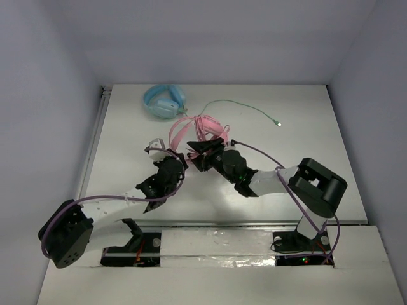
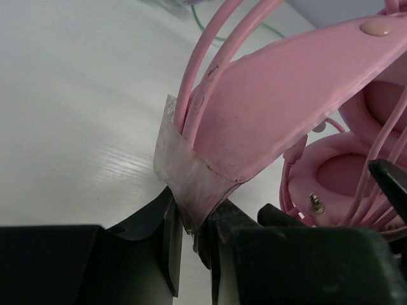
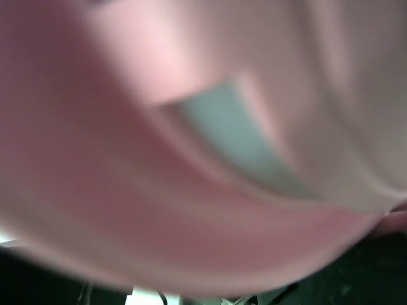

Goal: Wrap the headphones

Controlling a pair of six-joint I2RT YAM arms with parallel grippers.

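The pink headphones (image 1: 206, 127) are held up above mid-table just beyond both grippers. My left gripper (image 2: 194, 219) is shut on the clear-taped end (image 2: 184, 171) of the flat pink headband strap (image 2: 273, 108), where the thin double headband wires (image 2: 203, 57) run in. An earcup (image 2: 337, 171) with its metal plug (image 2: 315, 203) lies to the right, crossed by thin pink cable strands (image 2: 381, 152). In the top view my right gripper (image 1: 202, 152) stands with fingers spread at the headphones' near side. Blurred pink (image 3: 191, 210) fills the right wrist view, hiding its fingers.
Light blue headphones (image 1: 164, 101) rest at the back left, their green cable (image 1: 248, 108) trailing right across the white table (image 1: 305, 184). White walls enclose the table on the left, back and right. A purple robot cable (image 1: 267, 155) loops over the right arm.
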